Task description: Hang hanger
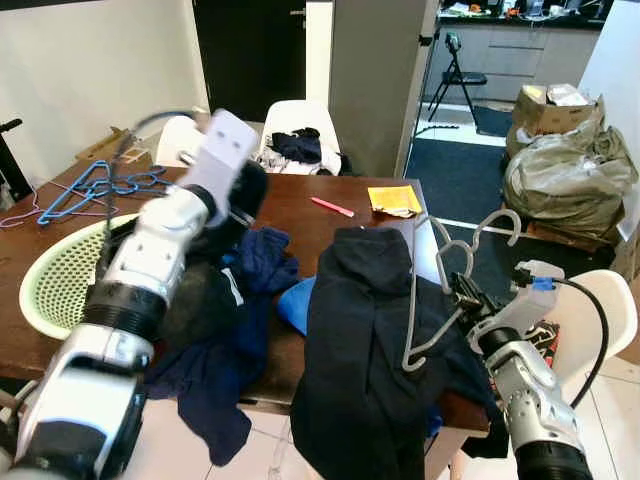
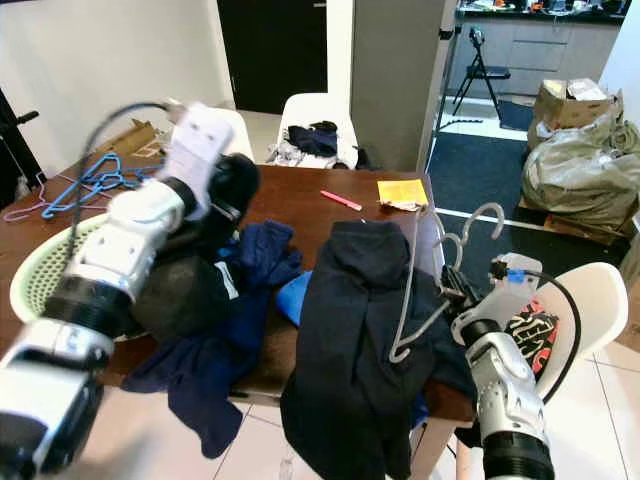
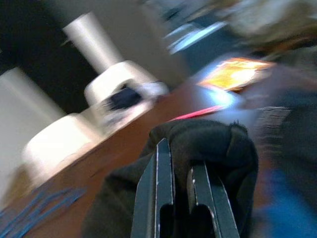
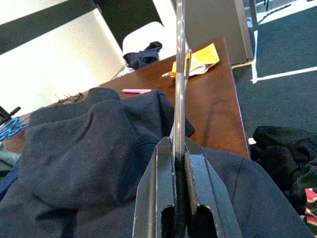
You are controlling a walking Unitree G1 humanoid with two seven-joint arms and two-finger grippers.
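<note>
Right wrist view: the two black fingers (image 4: 198, 183) are clamped tight on the thin wire of a grey hanger (image 4: 179, 74), which runs straight up from between them.
Right gripper: the right gripper (image 1: 462, 298) is raised just off the table's right edge, near its front corner, pinching the hanger low on its frame.
Hanger: the grey hanger (image 1: 452, 275) hangs in the air beside the right edge, tilted, hooks uppermost; it looks like two hangers held together, though I can't be sure.
Hoodie: a dark navy hoodie (image 1: 365, 350) is draped over the front edge near the right corner, hood lying on the tabletop, body spilling down the front; the hanger's lower end overlaps its right side.
Left gripper: the left gripper (image 3: 182, 178) is held up over the left half of the table, its fingers shut on a bunched black garment (image 3: 208, 148); this view is blurred.
Table: a dark wooden table (image 1: 300, 210) carries a heap of blue clothes (image 1: 255, 275) in the middle, a pale green laundry basket (image 1: 50, 275) at the left edge, blue hangers (image 1: 95, 188) at the far left corner, a pink pen (image 1: 331, 207) and a yellow packet (image 1: 393, 199) toward the far right corner.
Beyond: white chairs (image 1: 300, 125) stand at the far edge.
</note>
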